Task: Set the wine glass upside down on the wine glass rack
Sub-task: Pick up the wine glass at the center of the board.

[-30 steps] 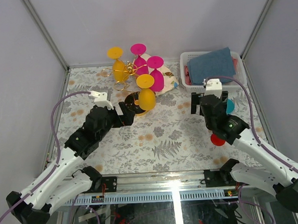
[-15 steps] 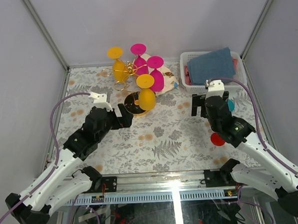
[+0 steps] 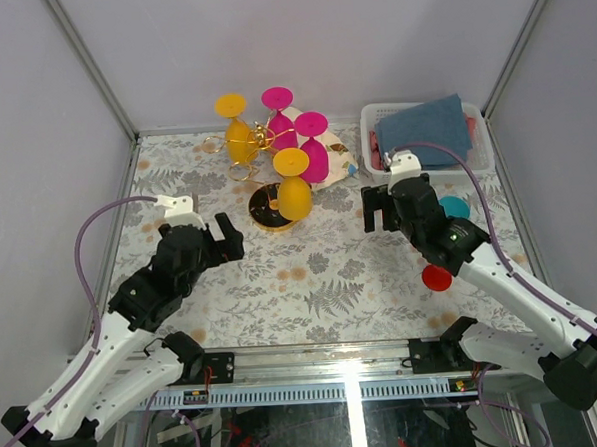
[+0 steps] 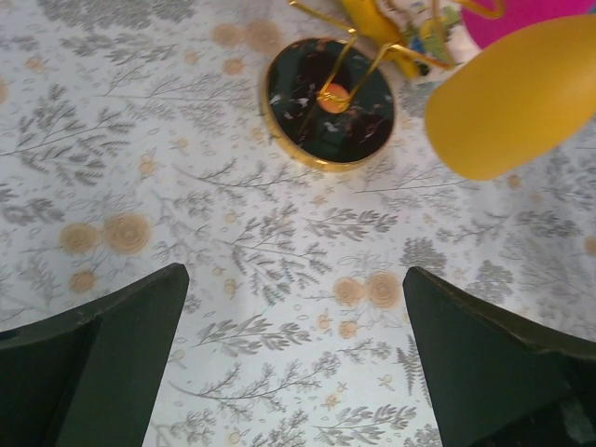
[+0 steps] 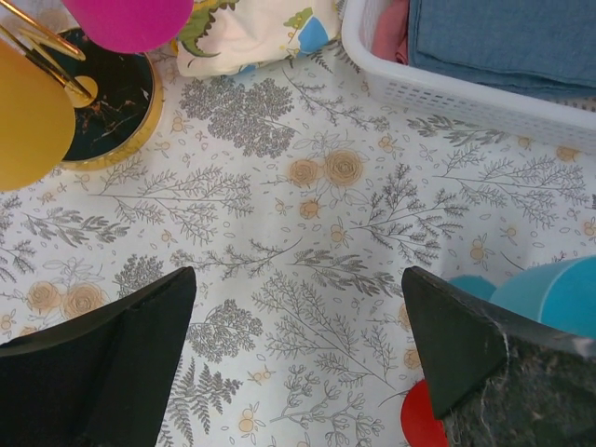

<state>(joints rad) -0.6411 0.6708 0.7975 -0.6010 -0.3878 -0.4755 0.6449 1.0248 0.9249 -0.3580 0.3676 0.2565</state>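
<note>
From above, the wine glass rack [image 3: 268,207] is standing at the back of the desk [image 3: 331,272]. Four glasses are hanging on it upside down, two yellow and two pink. The front yellow wine glass [image 3: 294,189] is hanging nearest the left jaws. The left jaws are gaping wide and holding nothing. The right jaws are doing the same, near a white basket [image 3: 368,140].

The left wrist camera is showing the rack's black base and the yellow glass bowl up off the desk. Nothing is sitting between the wide jaws.

The right wrist camera is showing wide, empty jaws too. A teal thing [image 5: 549,289] and a red thing [image 5: 424,419] are lying close by. I cannot tell what they are.

The glass is hanging free with nothing gripping it.
</note>
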